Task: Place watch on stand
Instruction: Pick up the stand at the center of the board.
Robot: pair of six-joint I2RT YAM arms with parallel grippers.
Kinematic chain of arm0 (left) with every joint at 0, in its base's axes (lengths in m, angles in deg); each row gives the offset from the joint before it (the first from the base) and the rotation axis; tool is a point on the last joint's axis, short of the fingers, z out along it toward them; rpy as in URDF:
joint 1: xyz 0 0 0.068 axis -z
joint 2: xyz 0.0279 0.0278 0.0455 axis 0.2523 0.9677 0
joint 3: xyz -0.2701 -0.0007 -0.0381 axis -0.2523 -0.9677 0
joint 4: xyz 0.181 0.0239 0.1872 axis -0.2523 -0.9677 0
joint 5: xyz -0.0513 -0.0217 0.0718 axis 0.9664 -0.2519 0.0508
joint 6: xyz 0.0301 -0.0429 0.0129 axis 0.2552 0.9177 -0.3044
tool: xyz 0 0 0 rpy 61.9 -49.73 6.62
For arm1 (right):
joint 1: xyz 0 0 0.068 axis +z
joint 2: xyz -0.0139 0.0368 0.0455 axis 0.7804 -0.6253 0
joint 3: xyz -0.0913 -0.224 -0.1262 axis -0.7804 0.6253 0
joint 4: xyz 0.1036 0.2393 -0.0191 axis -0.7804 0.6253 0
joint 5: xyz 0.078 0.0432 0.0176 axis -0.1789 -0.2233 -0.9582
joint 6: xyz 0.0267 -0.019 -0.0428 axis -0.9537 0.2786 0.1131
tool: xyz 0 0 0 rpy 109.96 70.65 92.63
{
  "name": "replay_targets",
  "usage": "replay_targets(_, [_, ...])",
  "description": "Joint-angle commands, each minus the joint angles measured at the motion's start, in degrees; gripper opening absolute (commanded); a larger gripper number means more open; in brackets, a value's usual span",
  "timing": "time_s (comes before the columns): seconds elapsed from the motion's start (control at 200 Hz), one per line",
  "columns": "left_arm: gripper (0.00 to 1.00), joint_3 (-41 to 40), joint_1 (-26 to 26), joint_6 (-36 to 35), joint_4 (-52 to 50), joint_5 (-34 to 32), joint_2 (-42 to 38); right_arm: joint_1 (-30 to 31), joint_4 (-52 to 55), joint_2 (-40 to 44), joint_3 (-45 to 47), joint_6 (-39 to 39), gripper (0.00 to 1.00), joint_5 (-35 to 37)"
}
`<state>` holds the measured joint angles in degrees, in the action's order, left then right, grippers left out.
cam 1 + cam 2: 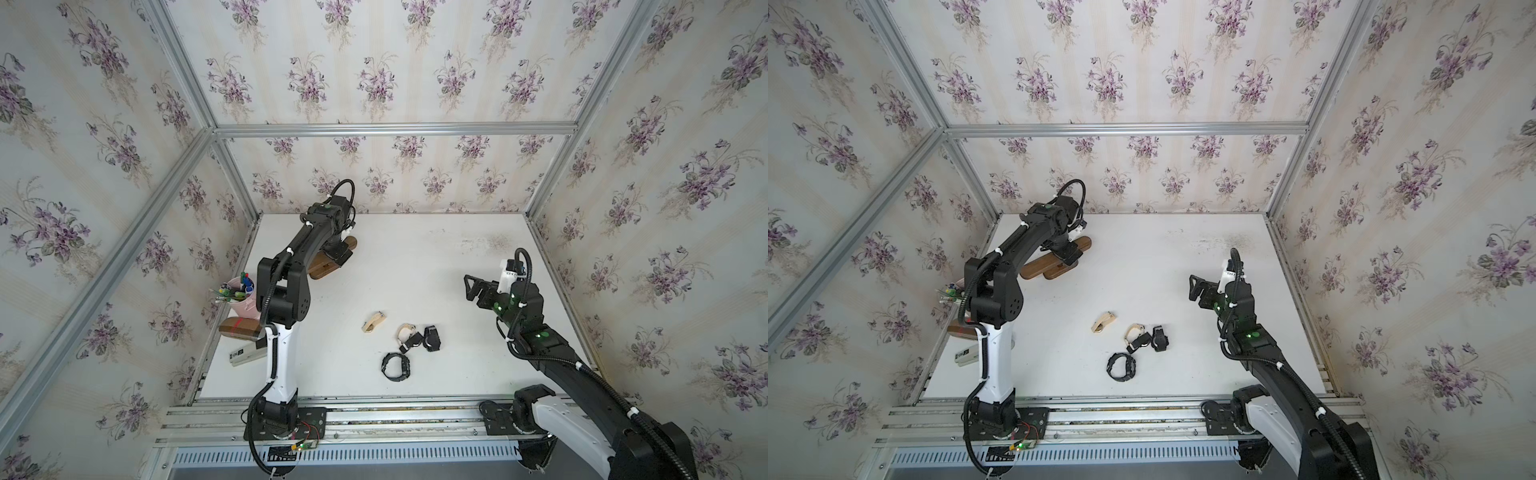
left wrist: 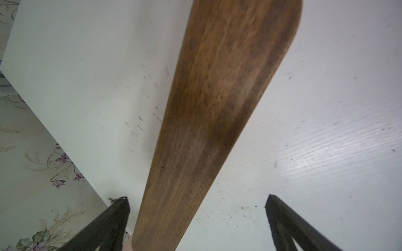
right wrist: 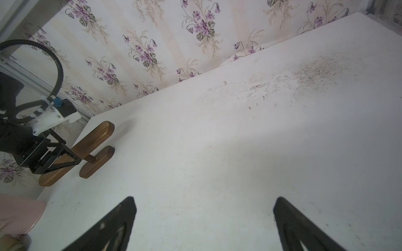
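Stand [image 1: 321,266]: set towards the table's far left corner; left jaws are held apart over its bar. Right jaws: apart, empty. Watches [image 1: 431,338]: lying near front edge. Risk: stand may be tipped by off-centre contact.

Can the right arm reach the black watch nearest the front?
Probably yes. The right gripper is open and empty above bare table, though another black watch lies between it and that watch.
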<state>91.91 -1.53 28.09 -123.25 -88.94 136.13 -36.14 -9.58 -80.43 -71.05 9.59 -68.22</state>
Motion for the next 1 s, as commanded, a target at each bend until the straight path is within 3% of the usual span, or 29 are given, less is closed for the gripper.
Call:
replay_targets(0.0, [0.99,1.1,-0.78,-2.2,-2.19,0.02,1.68,0.11,0.15,0.58,-0.03,0.02,1.0,0.89])
replay_targets(0.335, [0.95,3.89,-1.74,-4.72,-2.53,4.45,5.41,0.11,0.68,0.9,0.23,0.54,1.0,1.25])
replay_targets(0.57, [0.7,4.88,-1.92,-5.1,-3.18,9.4,6.6,0.12,1.36,0.9,-0.12,0.64,1.0,1.43])
replay_targets(0.994, [0.4,3.38,0.2,-5.45,-1.15,11.14,4.47,0.14,1.56,1.08,-0.29,0.77,0.99,1.52])
